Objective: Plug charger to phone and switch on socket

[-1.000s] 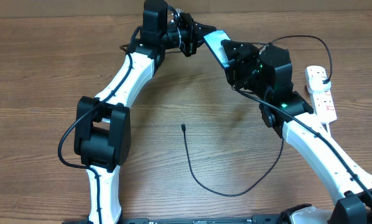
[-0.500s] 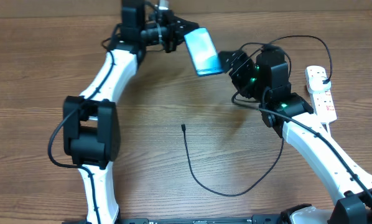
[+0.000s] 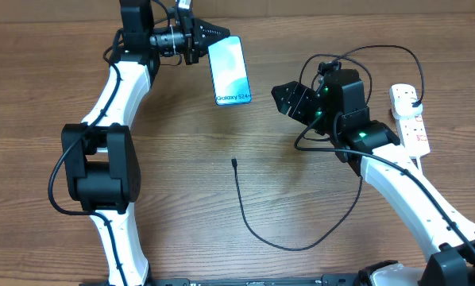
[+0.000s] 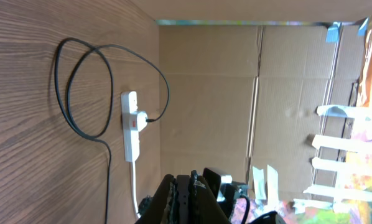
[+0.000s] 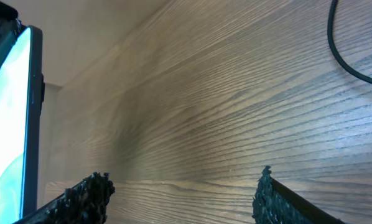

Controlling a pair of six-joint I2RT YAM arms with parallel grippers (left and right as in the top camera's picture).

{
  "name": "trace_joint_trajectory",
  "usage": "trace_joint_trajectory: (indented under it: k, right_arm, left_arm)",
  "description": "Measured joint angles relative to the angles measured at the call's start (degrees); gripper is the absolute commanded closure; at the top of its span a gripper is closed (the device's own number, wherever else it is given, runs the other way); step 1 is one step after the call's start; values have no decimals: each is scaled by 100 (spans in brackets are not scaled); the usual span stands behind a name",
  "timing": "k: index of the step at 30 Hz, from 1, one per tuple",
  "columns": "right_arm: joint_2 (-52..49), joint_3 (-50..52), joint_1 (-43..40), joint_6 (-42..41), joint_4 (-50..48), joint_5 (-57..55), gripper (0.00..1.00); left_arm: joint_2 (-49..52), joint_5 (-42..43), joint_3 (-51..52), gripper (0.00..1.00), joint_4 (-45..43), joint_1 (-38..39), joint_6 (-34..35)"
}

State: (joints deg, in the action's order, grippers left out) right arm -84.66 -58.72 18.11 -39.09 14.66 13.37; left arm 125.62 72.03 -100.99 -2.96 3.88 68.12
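A wooden table (image 3: 47, 175) was seen from above, with two white and black arms reaching in from the near edge. The socket (image 3: 410, 117), a white power strip with red markings, was laid at the far right of the table, well apart from the phone. The phone (image 3: 229, 70) was located near the far edge, left of centre, with its light blue screen turned upward. It was gripped at one short end by the left gripper (image 3: 215, 34), whose fingers were pressed together on it.

The charger (image 3: 253, 214) was spread across the middle of the table in a loose curve. Its small connector tip was left free on the wood, and its other end was led to the socket. The right gripper (image 3: 281, 99) was placed just right of the phone without touching it. Its fingers (image 5: 89, 190) were spread wide, and nothing was held between them.
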Motion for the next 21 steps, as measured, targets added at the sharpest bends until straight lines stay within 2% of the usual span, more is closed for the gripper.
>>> trace_joint_trajectory:
  k: [13, 21]
  right_arm:
    - [-208, 0, 0, 50, 162, 337, 28]
    - [-208, 0, 0, 55, 275, 424, 28]
  left_arm:
    - [0, 13, 0, 96, 13, 0, 83]
    - [0, -420, 0, 96, 334, 0, 409]
